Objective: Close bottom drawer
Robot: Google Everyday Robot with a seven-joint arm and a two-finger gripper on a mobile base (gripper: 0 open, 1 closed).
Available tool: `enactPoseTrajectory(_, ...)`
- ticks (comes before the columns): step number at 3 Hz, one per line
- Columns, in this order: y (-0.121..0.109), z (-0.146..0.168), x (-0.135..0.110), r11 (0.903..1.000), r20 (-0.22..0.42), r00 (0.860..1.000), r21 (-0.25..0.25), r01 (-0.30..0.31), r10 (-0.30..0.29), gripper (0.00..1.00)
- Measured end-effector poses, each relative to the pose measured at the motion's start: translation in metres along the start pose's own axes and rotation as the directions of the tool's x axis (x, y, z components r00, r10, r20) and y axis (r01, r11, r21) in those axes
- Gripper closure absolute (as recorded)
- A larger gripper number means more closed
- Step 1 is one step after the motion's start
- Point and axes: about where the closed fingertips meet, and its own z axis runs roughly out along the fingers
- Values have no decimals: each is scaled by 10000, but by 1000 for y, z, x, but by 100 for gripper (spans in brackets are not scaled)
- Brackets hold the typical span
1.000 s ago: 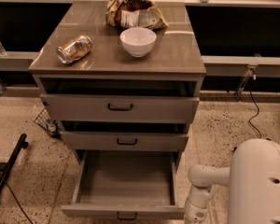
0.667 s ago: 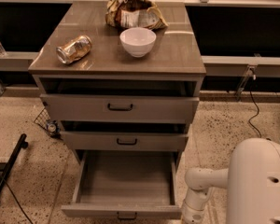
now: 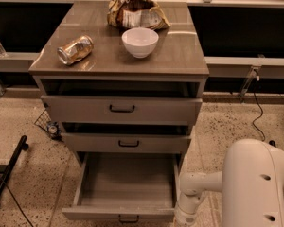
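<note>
The bottom drawer of the grey-brown cabinet is pulled far out, and its inside is bare. Its flat front with a small black handle lies at the bottom edge of the camera view. The middle drawer and top drawer each stand out a little. My white arm reaches down beside the bottom drawer's right front corner. Its wrist runs off the bottom edge, so the gripper itself is out of view.
On the cabinet top stand a white bowl, a crumpled can lying on its side and a chip bag. A black pole lies on the speckled floor at left. A cable hangs at right.
My arm's lower end has moved a little left and down, closer to the bottom drawer's right front corner. The drawers have not moved.
</note>
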Motion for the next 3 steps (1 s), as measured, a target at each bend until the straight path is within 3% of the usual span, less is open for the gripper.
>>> enactPoseTrajectory(3,-50,8,-4,9941,994,9947,1075,146,-253,100)
